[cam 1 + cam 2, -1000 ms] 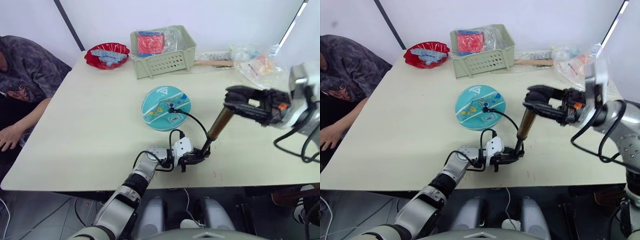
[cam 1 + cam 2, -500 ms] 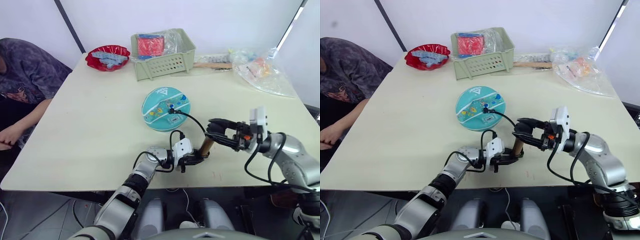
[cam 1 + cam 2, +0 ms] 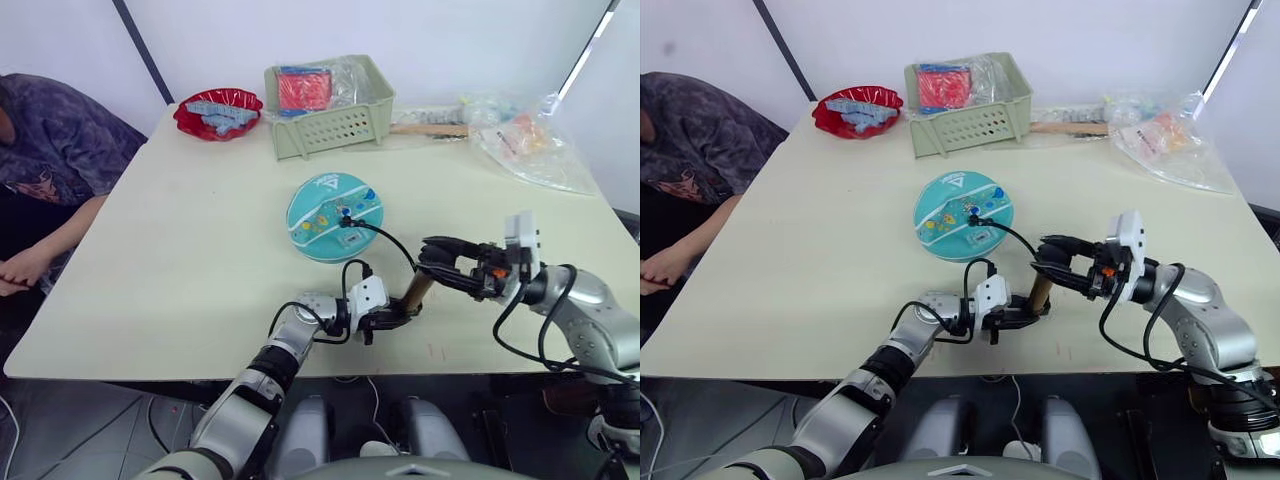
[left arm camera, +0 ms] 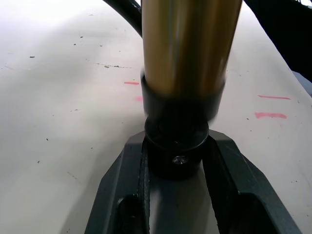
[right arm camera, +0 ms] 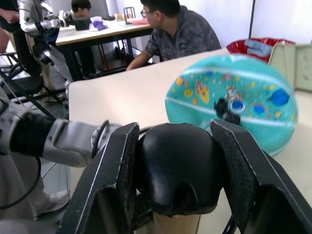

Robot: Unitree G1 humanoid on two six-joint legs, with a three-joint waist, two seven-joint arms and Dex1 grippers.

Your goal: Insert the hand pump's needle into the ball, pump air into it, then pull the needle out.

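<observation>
One hand pump (image 3: 417, 289), one ball (image 3: 334, 215), one needle (image 3: 345, 214), two grippers. Pump: bronze-gold barrel, black caps, leaning near the table's (image 3: 180, 240) front edge. Base cap clamped in the left gripper (image 4: 176, 155); black handle pinched by the right gripper (image 5: 176, 170). Teal, flattened ball mid-table, cartoon prints, white triangle logo; hose (image 3: 385, 237) fitting touching its top, pin itself too small to see.

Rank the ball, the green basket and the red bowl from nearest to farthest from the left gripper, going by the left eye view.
Measured from the left gripper, shut on the hand pump's base at the table's near edge:
1. The ball, mid-table, just beyond the gripper.
2. The green basket, at the far edge, behind the ball.
3. The red bowl, far edge, left of the basket.
</observation>
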